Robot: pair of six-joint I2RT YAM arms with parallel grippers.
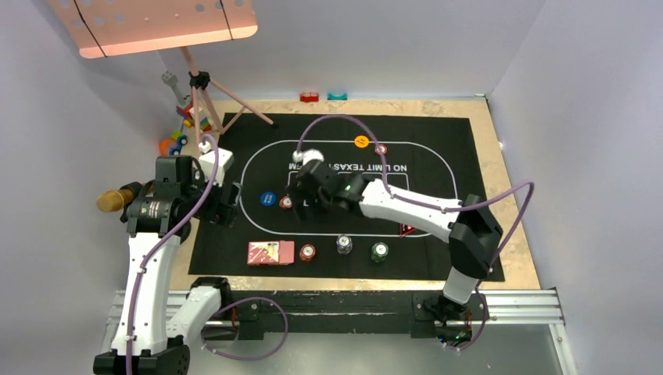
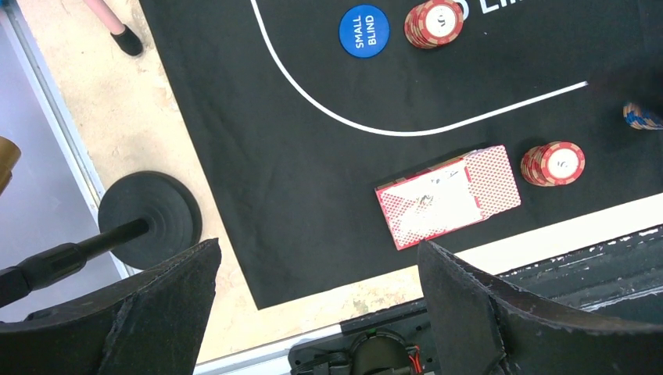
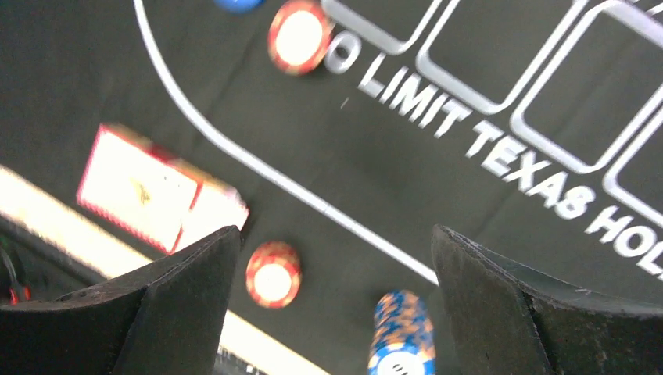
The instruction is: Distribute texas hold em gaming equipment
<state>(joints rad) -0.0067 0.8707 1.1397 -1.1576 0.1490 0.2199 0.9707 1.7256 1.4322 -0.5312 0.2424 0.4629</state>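
Observation:
On the black poker mat (image 1: 469,141) lie a blue "small blind" button (image 1: 268,198), a red chip stack (image 1: 287,202), an orange button (image 1: 361,141) and a chip stack (image 1: 381,148). Along the near edge are red-backed cards (image 1: 270,252), a red stack (image 1: 308,252), a blue-grey stack (image 1: 344,244) and a green stack (image 1: 379,251). My right gripper (image 1: 307,209) is open and empty above the mat (image 3: 335,234), with the red stack (image 3: 273,273) and blue stack (image 3: 401,332) below it. My left gripper (image 1: 227,209) is open and empty (image 2: 318,250), left of the cards (image 2: 448,196).
A red-black triangular marker (image 1: 406,229) is partly hidden by the right arm. A microphone stand base (image 2: 150,219) sits left of the mat. A tripod (image 1: 205,94), colourful toy pieces (image 1: 176,141) and small red (image 1: 309,97) and teal (image 1: 337,96) blocks stand at the back.

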